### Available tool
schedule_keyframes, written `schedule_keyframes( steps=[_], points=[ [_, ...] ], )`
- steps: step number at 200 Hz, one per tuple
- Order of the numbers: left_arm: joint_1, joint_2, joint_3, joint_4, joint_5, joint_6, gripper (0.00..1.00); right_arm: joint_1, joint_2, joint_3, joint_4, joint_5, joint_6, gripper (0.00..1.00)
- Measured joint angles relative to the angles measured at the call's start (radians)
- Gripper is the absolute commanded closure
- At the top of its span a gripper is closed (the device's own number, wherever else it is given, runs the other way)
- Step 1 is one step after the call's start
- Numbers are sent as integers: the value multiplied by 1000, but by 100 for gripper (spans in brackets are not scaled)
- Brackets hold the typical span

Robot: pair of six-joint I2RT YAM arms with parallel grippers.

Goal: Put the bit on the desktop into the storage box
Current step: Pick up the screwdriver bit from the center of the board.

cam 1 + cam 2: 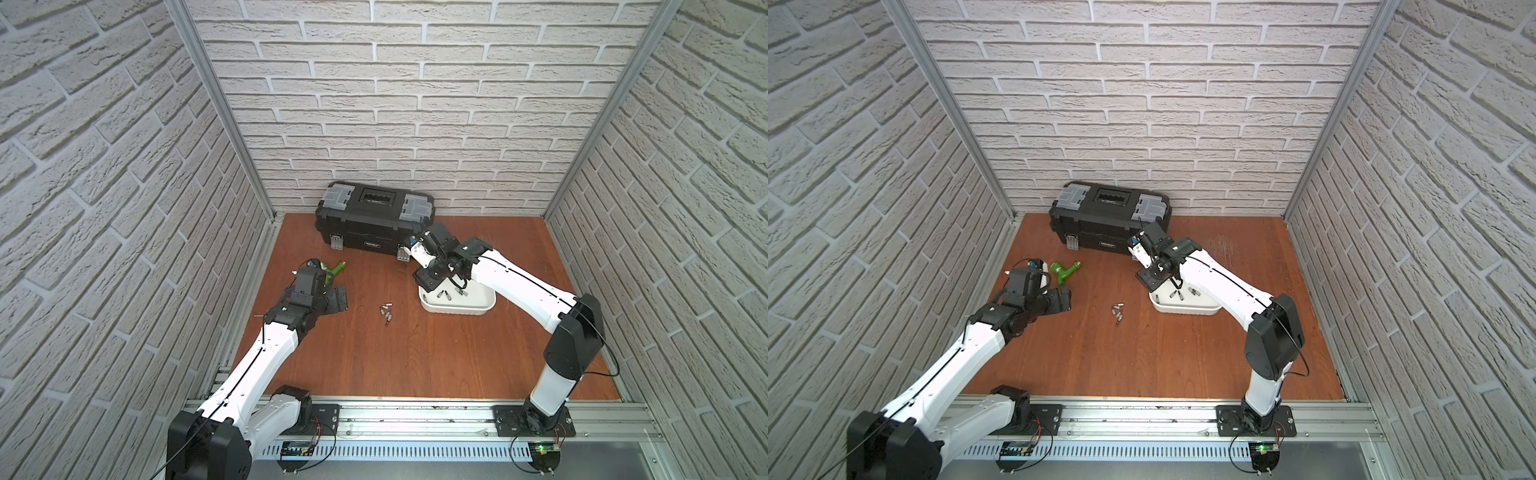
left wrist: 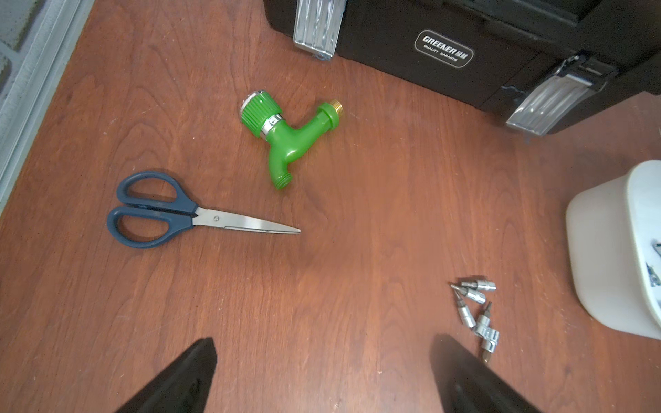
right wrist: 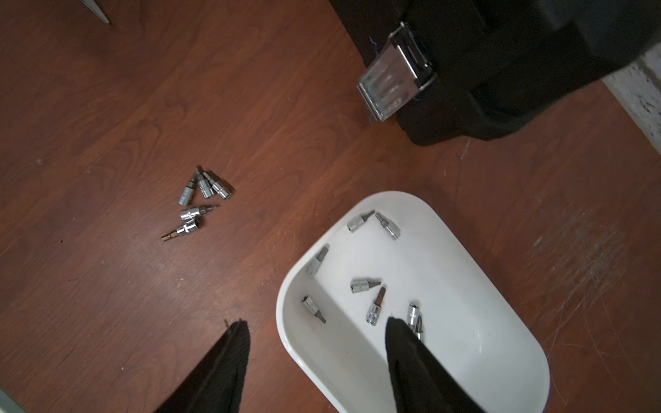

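Nearby: toolbox [image 1: 374, 224], green tap [image 2: 286, 136], scissors [image 2: 214, 218]; loose bits [image 3: 205, 187] between left gripper [image 2: 323, 341] and right gripper [image 3: 316, 321], both spread, empty.

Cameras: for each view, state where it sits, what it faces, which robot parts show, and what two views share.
Top views: above front rail, facing down and back; left arm and right arm show.
Left wrist: on its arm, facing scissors and green tap; left hand shows.
Right wrist: on its arm, facing storage box; right hand shows.
Shared: both wrist views show loose bits.
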Motion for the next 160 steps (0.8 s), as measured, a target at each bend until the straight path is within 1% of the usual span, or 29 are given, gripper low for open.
schedule_keyframes(
  steps=[17,58,70,84,125,145,160],
  points=[
    [0,0,0,0,0,0,2,27,68,40,-9,-6,-12,41],
    [0,0,0,0,0,0,2,79,237,136,-39,-20,-35,47],
    [0,0,0,0,0,0,2,91,283,160,-44,-25,-40,50],
    [0,0,0,-1,0,0,2,99,325,183,-55,-29,-45,50],
    [0,0,0,-2,0,0,2,109,404,238,-69,-37,-52,52],
    [0,0,0,-2,-1,0,2,110,426,251,-71,-40,-59,54],
    [0,0,0,-2,-1,0,2,110,439,256,-71,-41,-63,58]
  ],
)
